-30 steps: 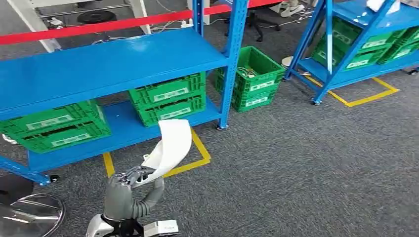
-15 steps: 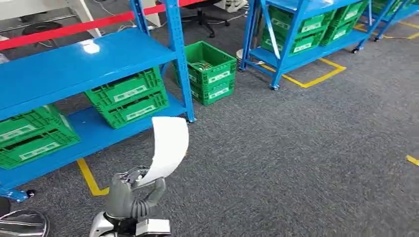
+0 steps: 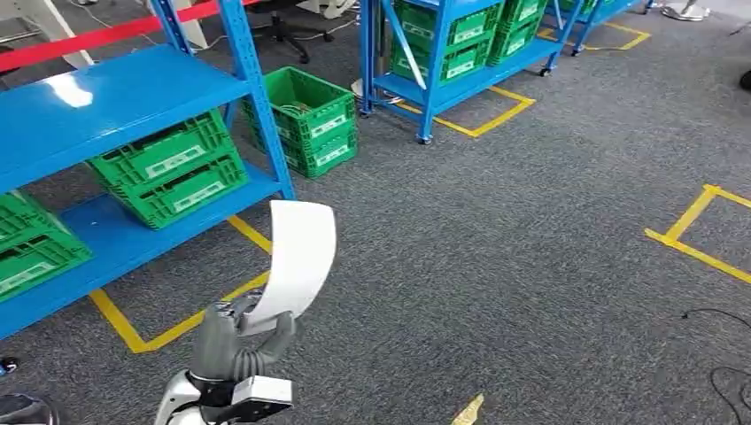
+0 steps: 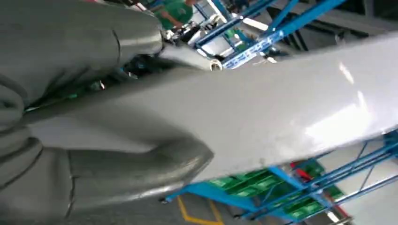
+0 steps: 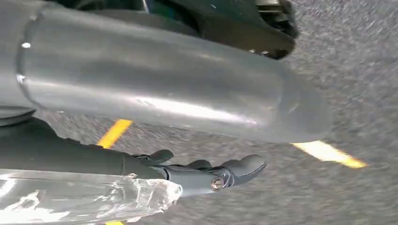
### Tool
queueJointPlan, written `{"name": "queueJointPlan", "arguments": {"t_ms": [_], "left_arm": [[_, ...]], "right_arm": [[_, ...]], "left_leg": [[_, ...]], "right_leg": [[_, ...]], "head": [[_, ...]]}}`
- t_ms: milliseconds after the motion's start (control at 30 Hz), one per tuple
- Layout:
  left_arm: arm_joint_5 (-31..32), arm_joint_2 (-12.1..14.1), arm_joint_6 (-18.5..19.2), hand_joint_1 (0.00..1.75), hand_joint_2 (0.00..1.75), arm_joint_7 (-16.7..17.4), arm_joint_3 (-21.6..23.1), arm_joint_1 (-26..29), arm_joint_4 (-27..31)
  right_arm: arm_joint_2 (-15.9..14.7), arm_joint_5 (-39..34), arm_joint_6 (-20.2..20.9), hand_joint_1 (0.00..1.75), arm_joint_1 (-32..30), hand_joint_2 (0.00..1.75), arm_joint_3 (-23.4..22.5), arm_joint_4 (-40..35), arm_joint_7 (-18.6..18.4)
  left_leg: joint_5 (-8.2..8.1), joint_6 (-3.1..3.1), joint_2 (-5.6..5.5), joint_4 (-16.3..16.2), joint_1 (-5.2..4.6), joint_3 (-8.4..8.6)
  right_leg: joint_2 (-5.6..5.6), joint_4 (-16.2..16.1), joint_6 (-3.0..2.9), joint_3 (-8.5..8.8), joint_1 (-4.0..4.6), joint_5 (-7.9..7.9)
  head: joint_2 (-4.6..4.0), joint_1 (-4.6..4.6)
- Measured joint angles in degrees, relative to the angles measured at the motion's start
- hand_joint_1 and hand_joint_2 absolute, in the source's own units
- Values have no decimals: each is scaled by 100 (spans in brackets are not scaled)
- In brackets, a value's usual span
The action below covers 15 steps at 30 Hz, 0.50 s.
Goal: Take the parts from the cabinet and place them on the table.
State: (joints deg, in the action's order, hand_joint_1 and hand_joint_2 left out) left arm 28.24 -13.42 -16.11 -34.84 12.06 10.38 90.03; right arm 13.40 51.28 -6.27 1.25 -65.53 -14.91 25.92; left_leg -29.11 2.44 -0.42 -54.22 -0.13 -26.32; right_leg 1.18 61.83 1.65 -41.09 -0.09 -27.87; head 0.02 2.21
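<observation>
A white curved plastic part (image 3: 298,257) stands upright at the lower left of the head view, above grey carpet. My left hand (image 3: 236,338) grips its lower end. Up close in the left wrist view, the white part (image 4: 281,117) runs across the picture with my left hand's thumb (image 4: 117,183) pressed against it. The blue cabinet (image 3: 106,97) with green crates (image 3: 173,168) stands to the left, behind the held part. My right hand (image 5: 206,173) hangs over the carpet, fingers stretched out and apart, with nothing between them.
A green crate (image 3: 310,119) sits on the floor beside the cabinet's post. A second blue rack (image 3: 460,53) with green crates stands at the back. Yellow tape (image 3: 700,235) marks squares on the open grey carpet to the right. A black cable (image 3: 722,354) lies at the far right.
The whole view has swung to the right: the cabinet and crates slid left and more open carpet came in. My left hand still holds the white part the same way.
</observation>
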Motion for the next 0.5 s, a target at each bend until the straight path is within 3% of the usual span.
{"name": "queueJointPlan", "arguments": {"t_ms": [33, 67, 100, 133, 167, 200, 233, 267, 300, 333, 400, 433, 467, 500], "left_arm": [[-42, 0, 85, 175, 175, 26, -31, -1, -33], [-94, 0, 177, 175, 175, 48, -59, -10, -79], [-138, -2, 247, 175, 175, 55, -92, -24, -112], [-175, -2, 301, 175, 175, 57, -120, -40, -142], [-199, -4, 343, 175, 175, 57, -140, -55, -166], [-223, -4, 382, 175, 175, 57, -153, -71, -184], [-249, -9, 432, 175, 175, 41, -170, -84, -203], [-284, -24, 492, 175, 175, 22, -197, -88, -216], [-306, -33, 540, 175, 175, -9, -236, -98, -219], [-315, -33, 583, 175, 175, -31, -267, -117, -229], [-326, -44, 629, 175, 175, -46, -280, -123, -262], [-343, -50, 642, 175, 175, -46, -282, -123, -284], [-350, -52, 662, 175, 175, -46, -284, -123, -299], [-358, -52, 682, 175, 175, -57, -288, -116, -313]], "right_arm": [[0, 15, 0, 0, 6, 0, -13, -4, -2], [0, 28, 4, 0, 12, 0, -20, -9, -4], [0, 33, 4, 0, 16, 0, -26, -11, -4], [0, 41, 7, 0, 16, 0, -37, -13, -18], [0, 48, 7, 0, 12, 0, -50, -20, -24], [0, 63, 7, 0, 7, 0, -61, -22, -31], [0, 83, 6, 0, 11, 0, -68, -26, -44], [7, 109, 7, 0, 31, 0, -79, -26, -57], [4, 131, 0, 0, 56, 0, -94, -37, -68], [13, 142, 6, 0, 74, 0, -111, -37, -72], [11, 146, -7, 0, 45, 0, -135, -41, -83], [7, 146, -7, 0, 19, 0, -153, -42, -87], [9, 149, -7, 0, 2, 0, -164, -41, -87], [7, 149, -13, 0, -2, 0, -173, -41, -81]], "left_leg": [[72, -8, 93, -3, -5, -85], [144, -16, 200, -6, -7, -185], [220, -27, 289, -20, -7, -282], [290, -42, 385, -36, -7, -403], [357, -66, 474, -57, -5, -526], [405, -95, 543, -86, -2, -640], [445, -136, 579, -108, 1, -722], [479, -182, 619, -135, -22, -764], [501, -215, 685, -199, -15, -784], [565, -263, 749, -236, 0, -815], [636, -339, 870, -226, 74, -826], [618, -381, 861, -239, 103, -853], [362, -413, 514, -383, 136, -893], [22, -405, 281, -719, 132, -999]], "right_leg": [[-59, 455, 42, -78, -17, -374], [-75, 911, 81, -131, -42, -585], [-80, 1247, 118, -148, -66, -565], [-86, 1421, 156, -89, -98, -343], [-103, 1378, 188, 69, -134, -33], [-150, 1165, 230, 316, -170, 173], [-267, 738, 259, 696, -197, 180], [-535, 37, 274, 1323, -213, -101], [-579, -674, 245, 1763, -167, -359], [-534, -823, 148, 1752, -151, -488], [-419, -758, 45, 1651, -90, -442], [-369, -776, -38, 1632, -82, -386], [-336, -770, -94, 1581, -72, -338], [-280, -764, -148, 1528, -57, -287]], "head": [[0, -4], [0, -4], [0, 0], [0, -2], [0, -2], [0, -2], [0, -2], [0, 4], [0, 0], [0, -5], [0, -13], [0, -9], [0, -26], [0, -26]]}}
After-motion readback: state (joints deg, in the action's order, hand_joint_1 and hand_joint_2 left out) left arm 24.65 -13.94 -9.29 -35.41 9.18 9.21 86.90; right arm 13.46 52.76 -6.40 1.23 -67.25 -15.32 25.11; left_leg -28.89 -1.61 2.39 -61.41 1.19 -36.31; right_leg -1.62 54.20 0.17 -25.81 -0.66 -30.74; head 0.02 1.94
